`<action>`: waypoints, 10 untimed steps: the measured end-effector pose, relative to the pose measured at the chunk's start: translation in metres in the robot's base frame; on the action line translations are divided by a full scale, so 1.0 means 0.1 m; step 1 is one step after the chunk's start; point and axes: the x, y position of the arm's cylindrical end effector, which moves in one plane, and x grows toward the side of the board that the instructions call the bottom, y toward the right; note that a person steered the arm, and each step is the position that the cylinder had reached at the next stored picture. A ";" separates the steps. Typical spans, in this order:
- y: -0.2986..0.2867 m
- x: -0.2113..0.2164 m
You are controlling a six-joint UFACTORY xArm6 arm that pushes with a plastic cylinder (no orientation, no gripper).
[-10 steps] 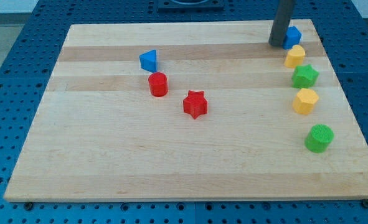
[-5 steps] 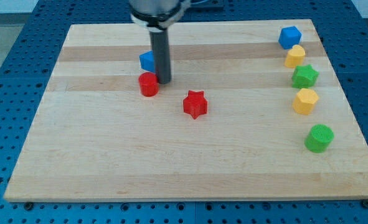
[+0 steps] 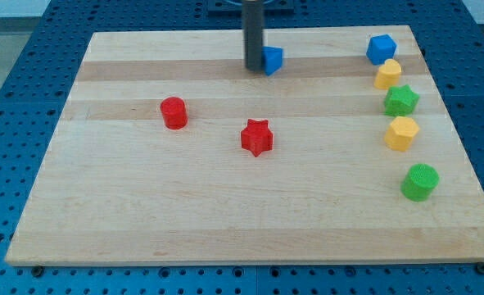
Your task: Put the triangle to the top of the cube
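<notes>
Blue triangle [image 3: 273, 60], touching my tip [image 3: 252, 69] at its nine o'clock, pushed not gripped, well short of blue cube [image 3: 381, 48] at three o'clock; risk: off-centre push spins it aside or knocks the cube.

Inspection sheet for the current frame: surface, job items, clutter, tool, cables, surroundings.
Surface: wooden board, lying flat.
Job's things: blue triangle near the view's top centre; blue cube at the view's top right, well apart.
Clutter: red cylinder; red star; down the view's right edge, yellow block, green star, yellow hexagon, green cylinder.
Tool: my tip against the triangle's left side.
Cables: nothing seen.
Surroundings: blue perforated table around the board.
</notes>
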 end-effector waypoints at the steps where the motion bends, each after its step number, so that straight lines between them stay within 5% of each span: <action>1: 0.62 -0.01; 3: 1.35 -0.33; 6: 0.96 -0.77; 10: 1.68 -0.80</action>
